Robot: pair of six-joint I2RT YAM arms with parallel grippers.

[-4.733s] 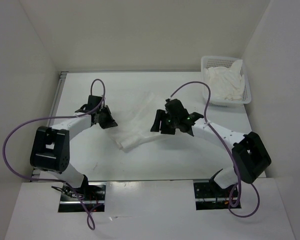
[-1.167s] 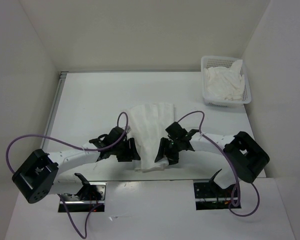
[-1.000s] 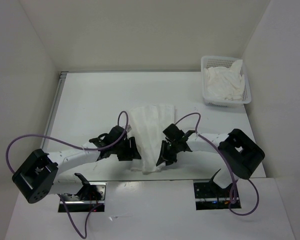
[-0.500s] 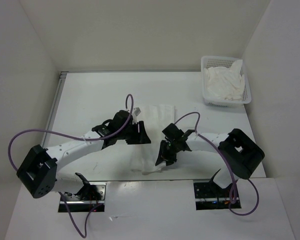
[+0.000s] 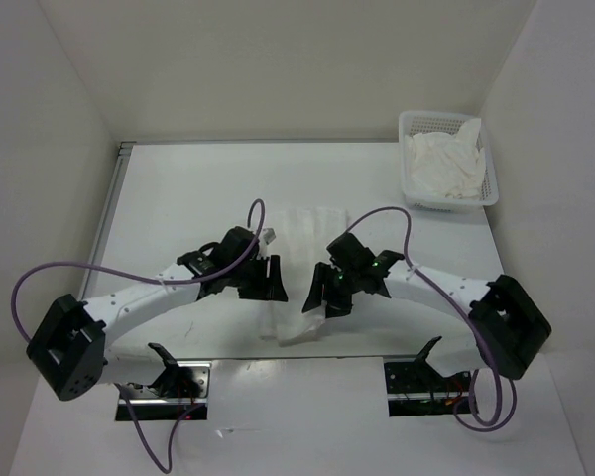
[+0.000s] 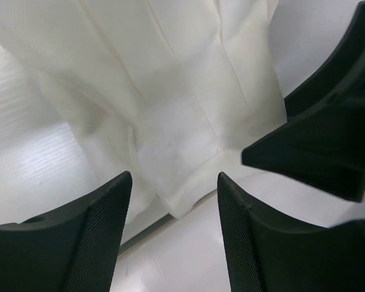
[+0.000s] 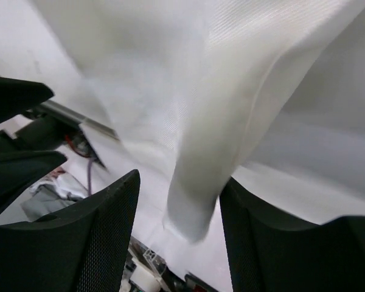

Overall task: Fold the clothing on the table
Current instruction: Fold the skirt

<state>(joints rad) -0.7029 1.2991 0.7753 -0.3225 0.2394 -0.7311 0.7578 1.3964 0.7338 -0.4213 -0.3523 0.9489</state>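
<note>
Operator: Right arm's elbow has swung outward since half a second ago. Where is the clothing (image 5: 299,224)?

Technician: On the table (image 5: 178,188), near its middle, running far to near between the left gripper (image 5: 268,280) and the right gripper (image 5: 319,297).

Operator: Jaw states?

Technician: The overhead view shows both partly open. Left wrist view: fingers (image 6: 97,243) spread, pleated fabric below, nothing clamped. Right wrist view: fingers (image 7: 103,243) spread, a blurred fold hanging between them; pad contact cannot be determined.
</note>
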